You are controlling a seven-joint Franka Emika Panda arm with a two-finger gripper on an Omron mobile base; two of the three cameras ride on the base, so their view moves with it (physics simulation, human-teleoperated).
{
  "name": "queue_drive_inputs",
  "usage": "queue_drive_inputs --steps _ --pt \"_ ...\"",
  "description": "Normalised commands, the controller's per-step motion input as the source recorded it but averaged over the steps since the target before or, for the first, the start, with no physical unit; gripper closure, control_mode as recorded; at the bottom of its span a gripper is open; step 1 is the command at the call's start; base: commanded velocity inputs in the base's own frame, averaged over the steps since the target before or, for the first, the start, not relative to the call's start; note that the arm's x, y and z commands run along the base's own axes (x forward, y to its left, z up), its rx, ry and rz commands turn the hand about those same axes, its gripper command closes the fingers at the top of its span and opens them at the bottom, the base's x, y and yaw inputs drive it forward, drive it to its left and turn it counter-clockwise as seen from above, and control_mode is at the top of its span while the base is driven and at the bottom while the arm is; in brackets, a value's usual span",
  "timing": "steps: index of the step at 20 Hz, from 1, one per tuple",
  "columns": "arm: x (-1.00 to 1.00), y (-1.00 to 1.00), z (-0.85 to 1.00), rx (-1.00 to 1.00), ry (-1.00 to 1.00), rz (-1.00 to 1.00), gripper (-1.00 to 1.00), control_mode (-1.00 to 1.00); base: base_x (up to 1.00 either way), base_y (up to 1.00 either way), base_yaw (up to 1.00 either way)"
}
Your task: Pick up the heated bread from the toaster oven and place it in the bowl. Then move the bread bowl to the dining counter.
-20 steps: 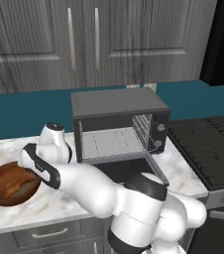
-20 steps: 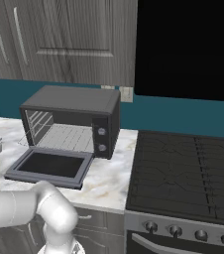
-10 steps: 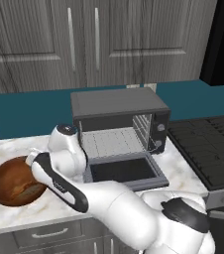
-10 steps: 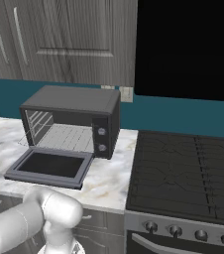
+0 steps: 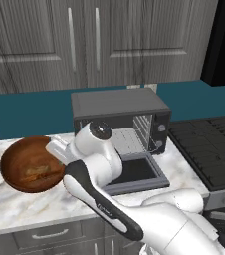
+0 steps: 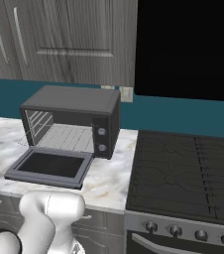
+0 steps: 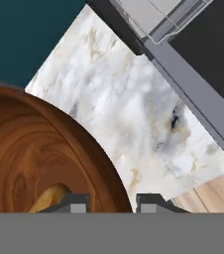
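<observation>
Bread [image 7: 52,197] lies inside the bowl [image 5: 27,164], left of the oven [image 5: 119,122]; compared with a second ago the bowl sits tilted and raised off the counter [image 5: 35,204]; gripper [image 7: 111,202] pinches its rim; carrying to the dining counter seems begun.

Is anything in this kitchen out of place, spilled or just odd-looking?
Nothing is spilled or broken. The one thing that stands out is the toaster oven: its door lies dropped open on the counter and the rack inside is bare. The wooden bowl is tilted and raised off the counter, with something golden-brown in it.
</observation>
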Motion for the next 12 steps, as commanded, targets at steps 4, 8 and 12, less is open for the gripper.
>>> queue_drive_inputs --steps 4,8,12 --pt "-0.66 -0.53 1.00 0.09 -0.02 -0.25 1.00 -1.00 0.00 0.00 0.00" --pt "-0.53 -0.74 0.99 0.07 0.00 -0.26 1.00 -1.00 0.00 0.00 0.00" --pt "-0.29 -0.99 0.79 0.01 0.00 -0.26 1.00 -1.00 0.00 0.00 0.00"
